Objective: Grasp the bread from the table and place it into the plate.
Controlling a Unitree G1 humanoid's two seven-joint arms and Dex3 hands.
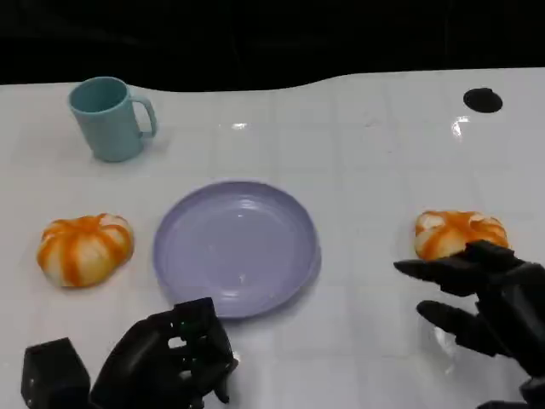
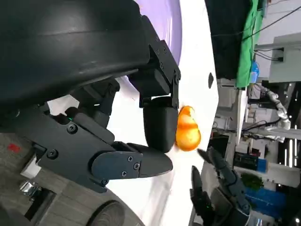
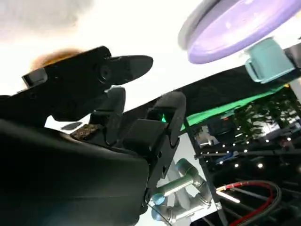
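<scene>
Now the right robot hand (image 1: 485,298) is hovering at the near right of the white surface (image 1: 375,153), its fingers (image 1: 438,274) spread apart and holding nothing, their tips just beside the right bread roll (image 1: 460,233) without gripping it. Across from it, the left robot hand (image 1: 174,354) is sitting low at the near left with its fingers curling inward on nothing, just in front of the lavender plate (image 1: 236,247). That plate is lying at the centre between the two rolls. A second orange-striped bread roll (image 1: 84,248) is resting to the plate's left, and a teal mug (image 1: 109,118) is standing upright farther back.
</scene>
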